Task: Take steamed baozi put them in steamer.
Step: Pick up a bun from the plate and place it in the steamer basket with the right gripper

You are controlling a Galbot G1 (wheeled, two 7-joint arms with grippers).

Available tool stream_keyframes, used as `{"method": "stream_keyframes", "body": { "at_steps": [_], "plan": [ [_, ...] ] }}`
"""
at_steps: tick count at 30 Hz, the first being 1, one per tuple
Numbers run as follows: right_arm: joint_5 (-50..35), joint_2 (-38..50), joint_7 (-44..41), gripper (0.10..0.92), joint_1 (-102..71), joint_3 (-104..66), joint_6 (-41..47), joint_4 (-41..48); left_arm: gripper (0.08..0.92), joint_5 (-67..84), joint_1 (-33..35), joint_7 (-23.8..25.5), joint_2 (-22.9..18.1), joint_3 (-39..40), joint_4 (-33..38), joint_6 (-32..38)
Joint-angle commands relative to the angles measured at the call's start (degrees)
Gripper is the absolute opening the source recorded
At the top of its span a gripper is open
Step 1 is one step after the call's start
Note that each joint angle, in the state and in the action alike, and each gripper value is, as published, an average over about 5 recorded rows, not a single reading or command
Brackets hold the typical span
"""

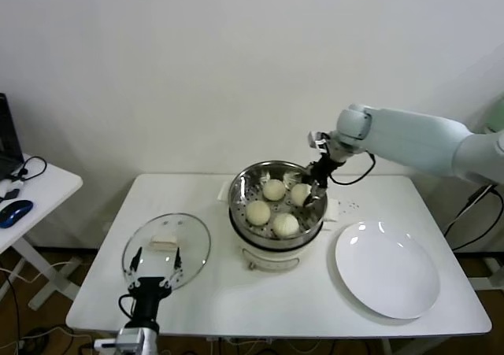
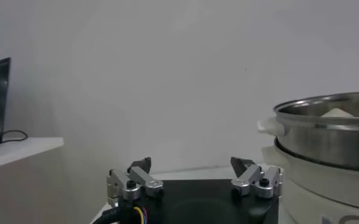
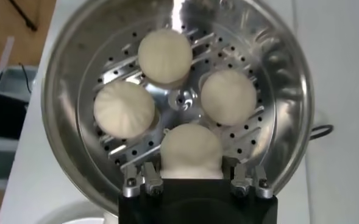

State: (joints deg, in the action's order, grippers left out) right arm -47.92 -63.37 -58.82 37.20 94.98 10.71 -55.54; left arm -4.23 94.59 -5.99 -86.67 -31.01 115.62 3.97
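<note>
Right wrist view puts the right gripper [image 3: 191,173] low inside the steamer [image 3: 277,79], its fingers spread on either side of one steamed baozi [image 3: 191,150]; whether they press on it cannot be told, since the fingertips are hidden behind the bun. Four baozi lie on the perforated floor, the other three [image 3: 165,55] [image 3: 124,109] [image 3: 228,96] apart from the gripper. Around the steamer, one glass lid [image 1: 167,249] lies flat to its left and one white plate [image 1: 387,270] to its right. Left gripper [image 1: 154,272] waits released at the lid's near edge.
</note>
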Motion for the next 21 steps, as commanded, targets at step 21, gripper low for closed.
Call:
{"method": "stream_keyframes", "body": {
  "at_steps": [21],
  "plan": [
    [5.0, -1.5, 0.0, 0.759, -3.4, -1.9, -0.9, 2.8, 0.823, -0.2, -0.4, 0.0, -0.1, 0.4, -0.1, -0.2]
  ]
}}
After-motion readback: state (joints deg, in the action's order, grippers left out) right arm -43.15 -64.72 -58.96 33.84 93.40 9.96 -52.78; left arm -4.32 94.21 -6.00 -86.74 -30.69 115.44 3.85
